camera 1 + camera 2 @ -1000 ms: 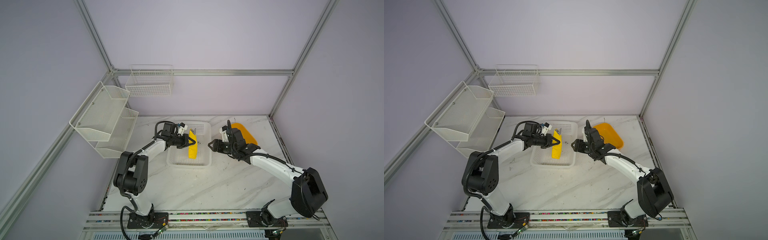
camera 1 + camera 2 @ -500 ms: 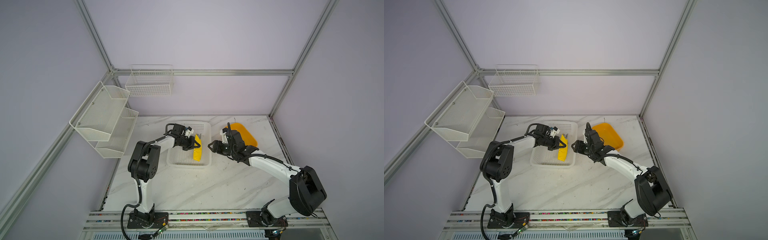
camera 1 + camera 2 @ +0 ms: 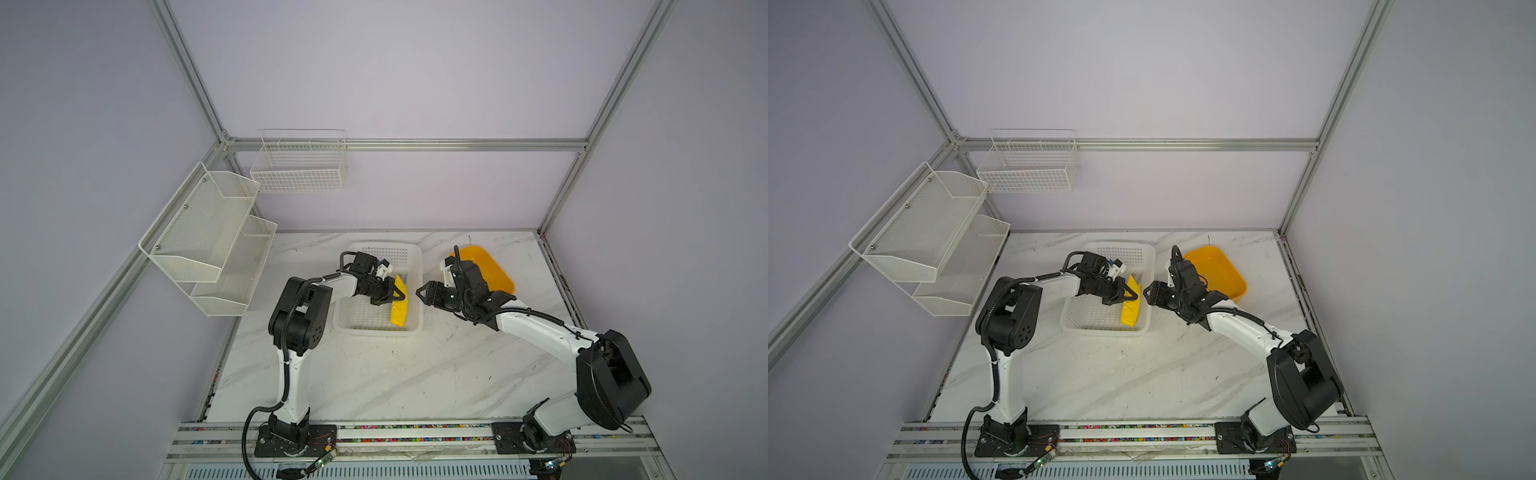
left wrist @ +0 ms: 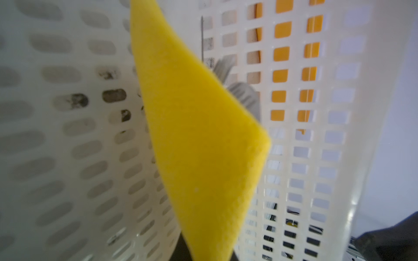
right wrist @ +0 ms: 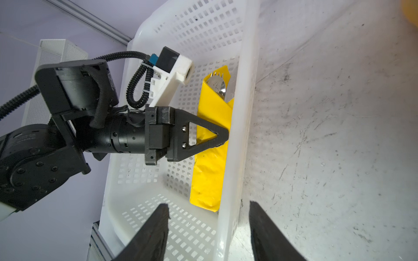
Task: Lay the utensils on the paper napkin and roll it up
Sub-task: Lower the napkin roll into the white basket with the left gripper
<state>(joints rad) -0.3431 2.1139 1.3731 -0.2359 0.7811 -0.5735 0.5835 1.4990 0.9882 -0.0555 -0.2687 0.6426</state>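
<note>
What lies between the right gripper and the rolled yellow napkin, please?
The white basket's side wall and part of my left gripper separate the right gripper from the napkin, as the right wrist view shows.

I am reading no text, label, brand or number anywhere here; faint pale print on my left arm's black joint housing (image 5: 22, 141) is showing too blurred to make out.

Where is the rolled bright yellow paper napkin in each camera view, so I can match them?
In a top view: the rolled bright yellow paper napkin is by the right inner wall of the white perforated plastic basket.
In a top view: napkin in the same place.
Left wrist: napkin close-up, filling the centre.
Right wrist: napkin at centre, silver metal utensils showing at one end.
Shared landmark: the basket.
</note>
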